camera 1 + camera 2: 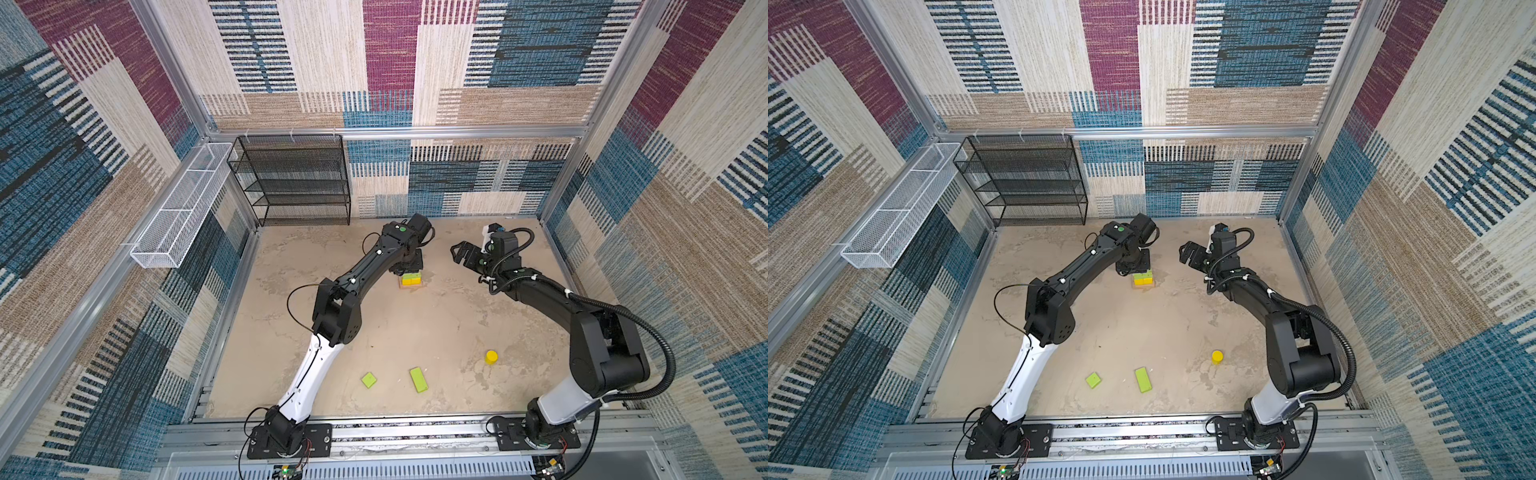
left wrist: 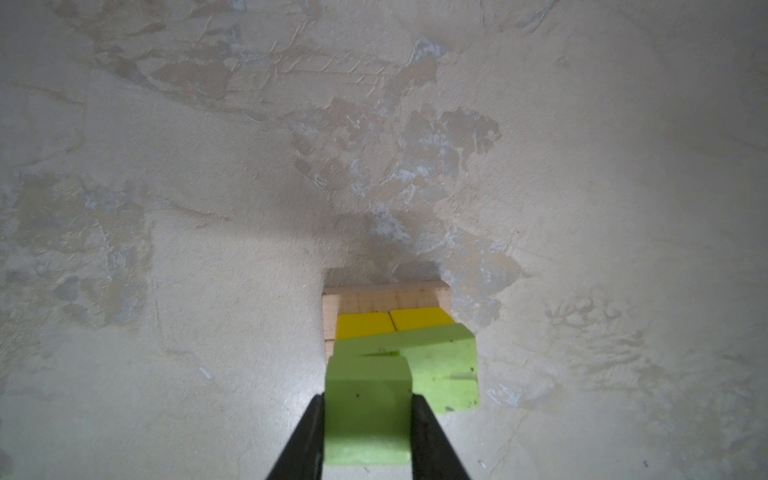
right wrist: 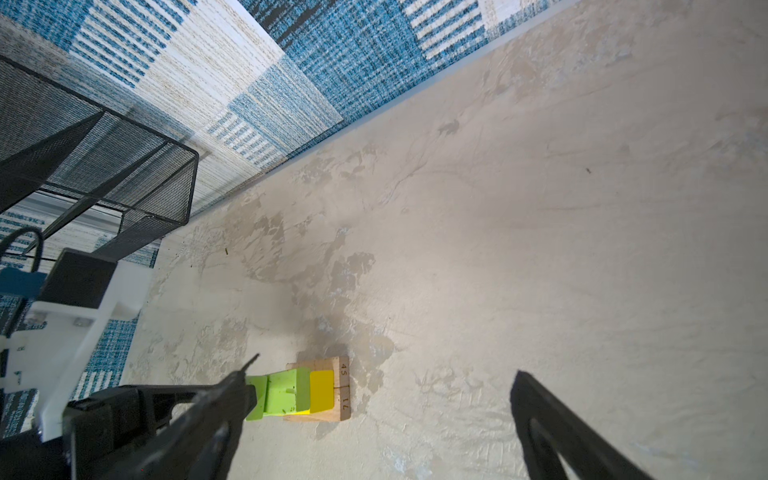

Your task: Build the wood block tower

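Lime-green piece [image 2: 365, 424] in L gripper [image 2: 368, 399] over tower [image 2: 390, 324].

Tan bars [image 2: 386, 300] mostly hidden

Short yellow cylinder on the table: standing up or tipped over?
Standing upright: the short yellow cylinder rests on one flat end, its round top face up.

In the right wrist view, the end face of one plain tan wooden bar [image 3: 343, 369] bears the dark number "45". The end of the neighbouring tan bar [image 3: 345, 402] shows two characters, perhaps "17", not surely readable.
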`<action>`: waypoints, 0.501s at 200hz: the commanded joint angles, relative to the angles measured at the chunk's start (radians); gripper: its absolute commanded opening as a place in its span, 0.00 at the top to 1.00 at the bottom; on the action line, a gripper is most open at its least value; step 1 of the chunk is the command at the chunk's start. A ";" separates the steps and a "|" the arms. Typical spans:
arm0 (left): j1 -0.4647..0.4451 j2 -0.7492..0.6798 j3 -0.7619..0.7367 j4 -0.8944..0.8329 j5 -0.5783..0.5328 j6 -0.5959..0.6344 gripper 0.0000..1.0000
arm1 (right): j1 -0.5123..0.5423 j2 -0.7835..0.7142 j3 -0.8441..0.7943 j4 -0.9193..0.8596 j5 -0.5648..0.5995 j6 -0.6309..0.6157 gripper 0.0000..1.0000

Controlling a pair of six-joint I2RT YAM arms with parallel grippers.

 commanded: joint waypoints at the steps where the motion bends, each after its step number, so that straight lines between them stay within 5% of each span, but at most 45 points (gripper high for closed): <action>1: -0.001 0.000 0.004 -0.009 0.001 -0.026 0.64 | 0.000 0.003 -0.001 0.040 -0.012 0.013 0.01; 100: -0.001 0.017 0.024 -0.010 0.022 -0.035 0.60 | -0.003 0.001 -0.008 0.044 -0.013 0.014 0.01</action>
